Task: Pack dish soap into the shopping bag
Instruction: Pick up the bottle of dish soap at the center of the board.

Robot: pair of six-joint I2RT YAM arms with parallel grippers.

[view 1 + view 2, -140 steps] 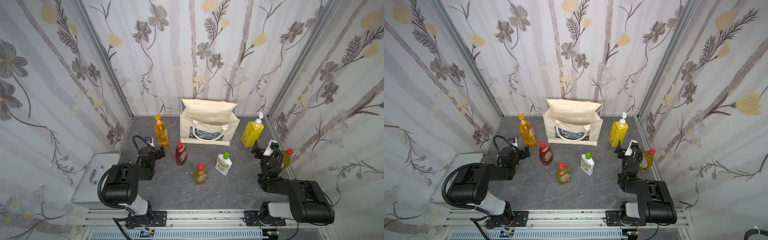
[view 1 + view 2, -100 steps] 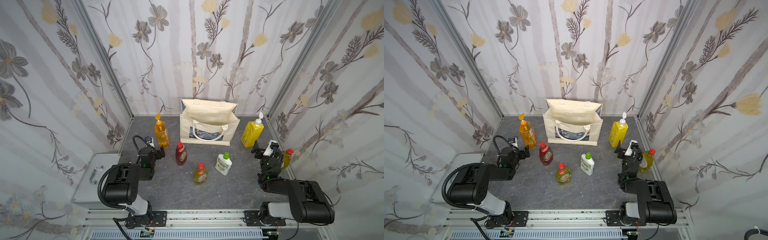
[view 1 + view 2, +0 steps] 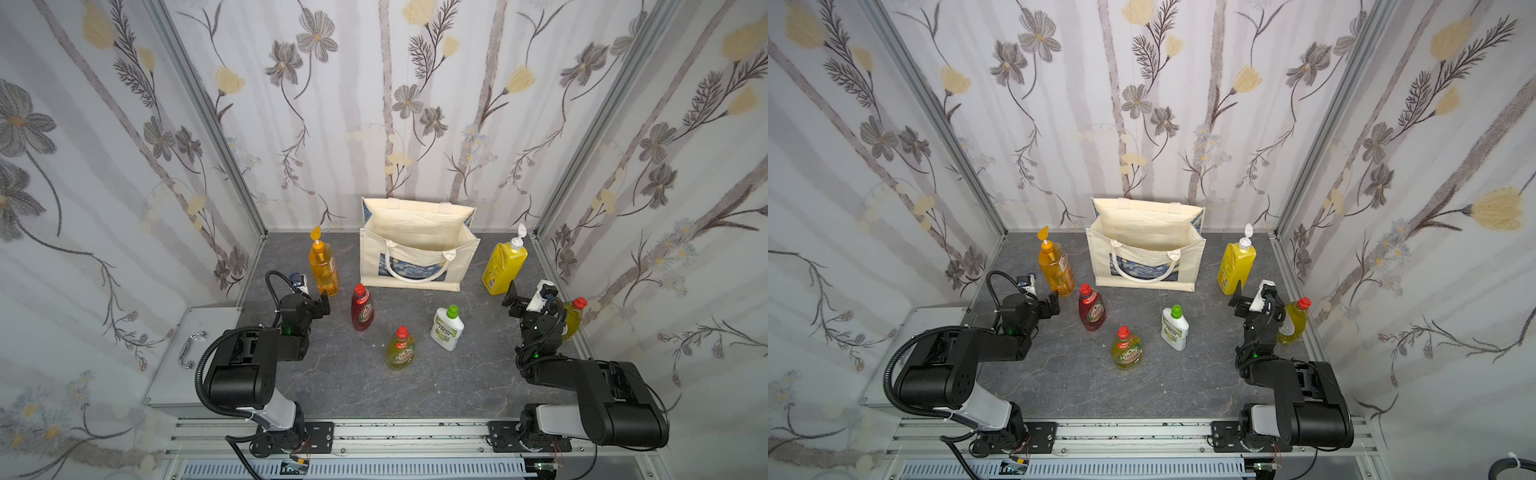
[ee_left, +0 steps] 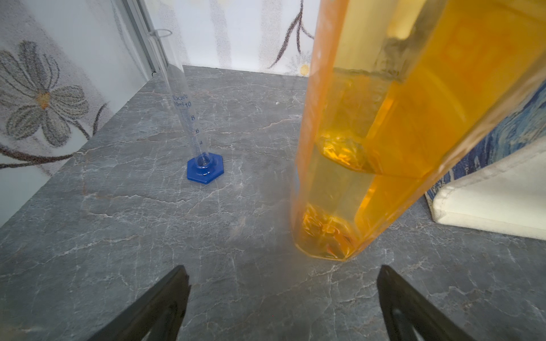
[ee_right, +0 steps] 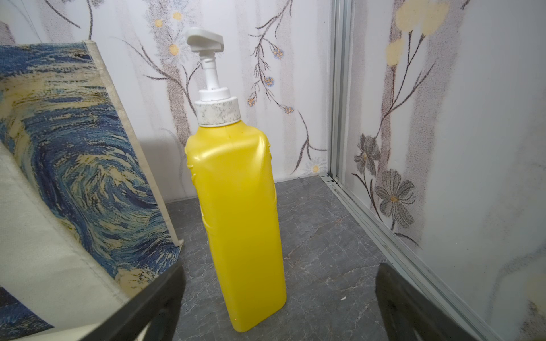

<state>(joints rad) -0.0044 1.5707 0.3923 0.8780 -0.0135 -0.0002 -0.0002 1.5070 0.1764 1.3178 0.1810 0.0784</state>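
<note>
Nothing packed yet, I judge. The left gripper (image 4: 283,271) and right gripper (image 5: 280,268) gape wide, empty, facing the clear orange plastic pump bottle (image 3: 323,266) and opaque yellow plastic pump bottle (image 3: 503,266). Behind, at the back edge of the bench (image 3: 353,382): the cream starry-print canvas shopping bag (image 3: 374,257). Next: straddle a bottle, squeeze.

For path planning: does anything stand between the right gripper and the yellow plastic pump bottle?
Nothing visible does. In the right wrist view the open right gripper faces the yellow plastic pump bottle directly across bare grey tabletop; the blue-swirled cream canvas tote stands aside.
</note>
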